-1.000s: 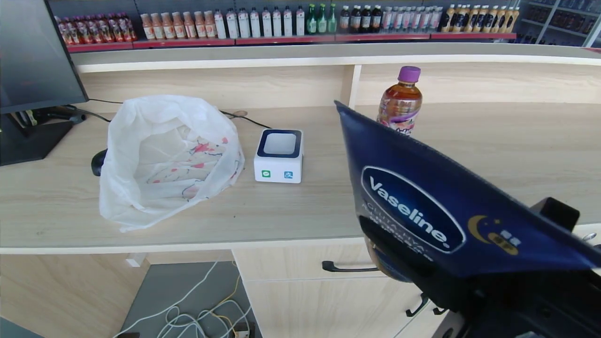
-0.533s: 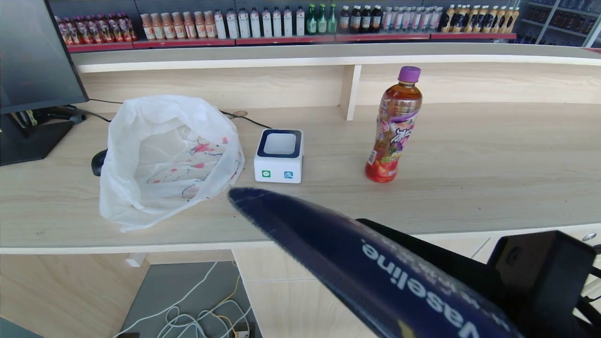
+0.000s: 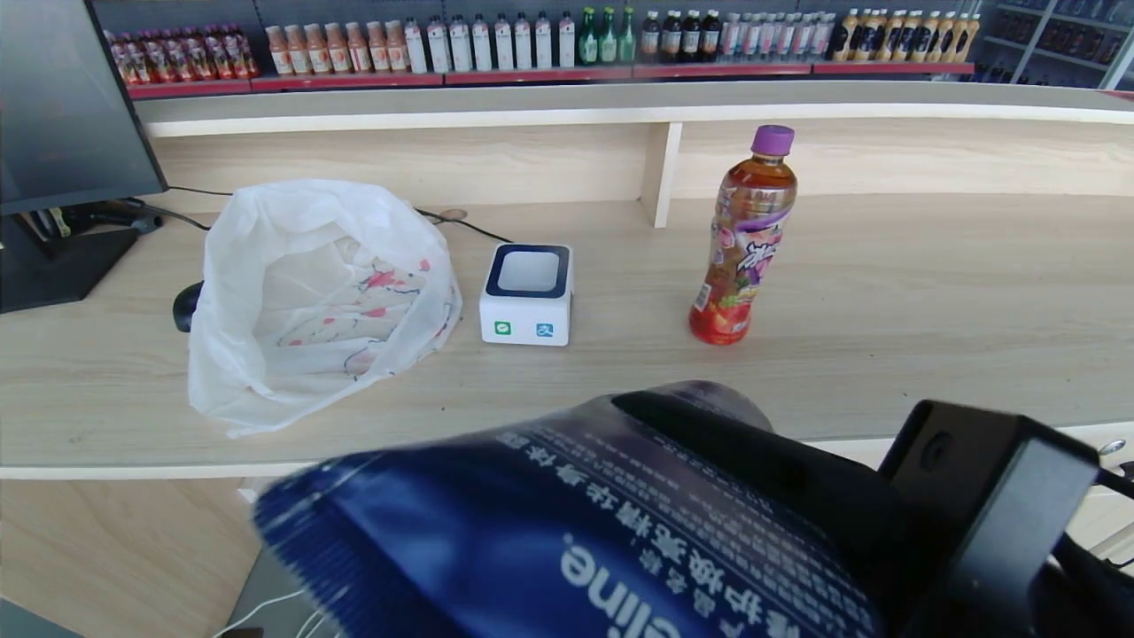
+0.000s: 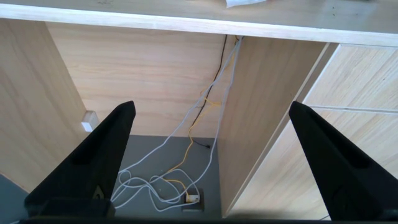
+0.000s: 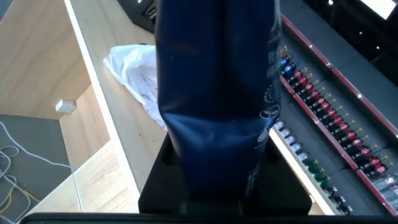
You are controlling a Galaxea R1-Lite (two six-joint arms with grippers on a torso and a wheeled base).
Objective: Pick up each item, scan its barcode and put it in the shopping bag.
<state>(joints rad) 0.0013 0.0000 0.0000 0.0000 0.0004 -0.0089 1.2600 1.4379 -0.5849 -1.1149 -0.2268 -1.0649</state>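
Observation:
My right gripper (image 3: pixel 660 443) is shut on a dark blue pouch (image 3: pixel 567 540), held low in front of the counter's front edge with its printed back facing up. The right wrist view has the same pouch (image 5: pixel 214 93) standing out from between the closed fingers of the right gripper (image 5: pixel 217 165). A white shopping bag (image 3: pixel 310 292) lies open on the counter's left. The white scanner box (image 3: pixel 526 294) sits just right of it. A purple-capped drink bottle (image 3: pixel 744 239) stands upright further right. My left gripper (image 4: pixel 214 168) is open in front of the counter, holding nothing.
The wooden counter (image 3: pixel 930 301) has a raised back ledge. A monitor (image 3: pixel 62 97) and a dark mouse (image 3: pixel 184 306) are at the far left. Below the counter, loose cables (image 4: pixel 168 180) lie on the floor between cabinet panels.
The right gripper has turned the blue pouch over from upright with its front showing to lying flat with its back up, and swung it leftward and lower. The bottle is uncovered again.

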